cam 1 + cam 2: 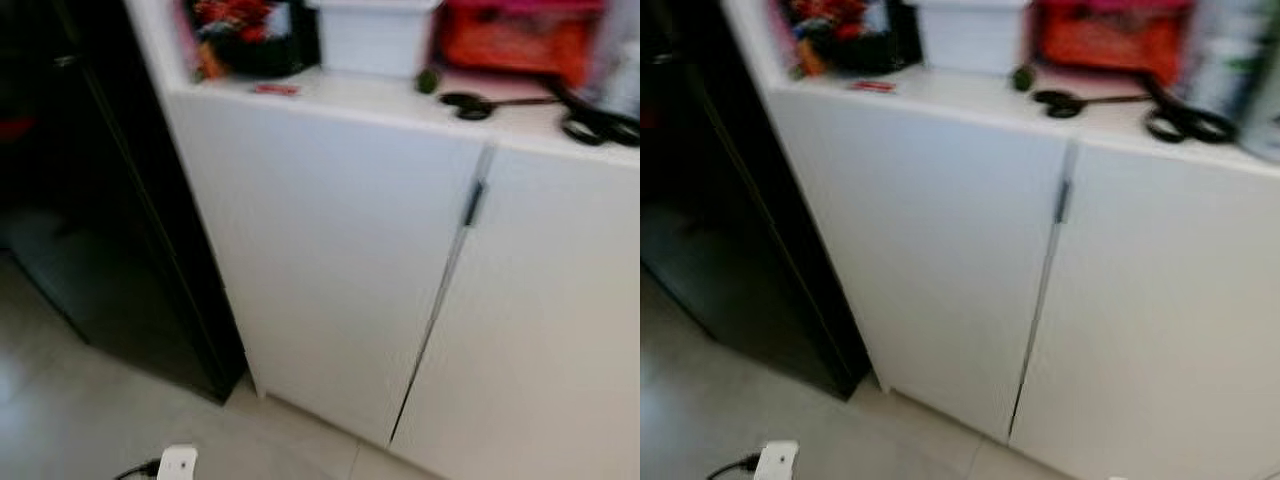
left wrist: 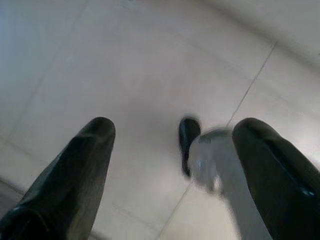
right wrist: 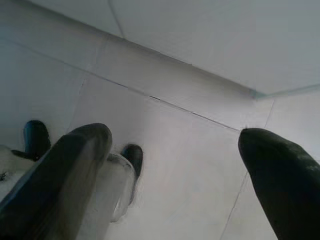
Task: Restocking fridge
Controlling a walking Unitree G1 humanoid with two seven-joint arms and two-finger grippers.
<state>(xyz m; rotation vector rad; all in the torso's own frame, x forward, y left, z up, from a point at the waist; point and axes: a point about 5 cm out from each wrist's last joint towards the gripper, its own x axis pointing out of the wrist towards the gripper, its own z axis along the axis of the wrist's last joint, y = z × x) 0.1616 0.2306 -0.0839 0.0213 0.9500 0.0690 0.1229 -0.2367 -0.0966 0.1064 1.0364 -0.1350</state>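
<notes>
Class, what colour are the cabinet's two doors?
White; the cabinet doors show best in the left eye view.

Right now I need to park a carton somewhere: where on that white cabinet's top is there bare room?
The free patch is the front strip of the cabinet top, between the small red item and the scissors. Behind it is crowded: a white box and an orange basket line the back.
</notes>
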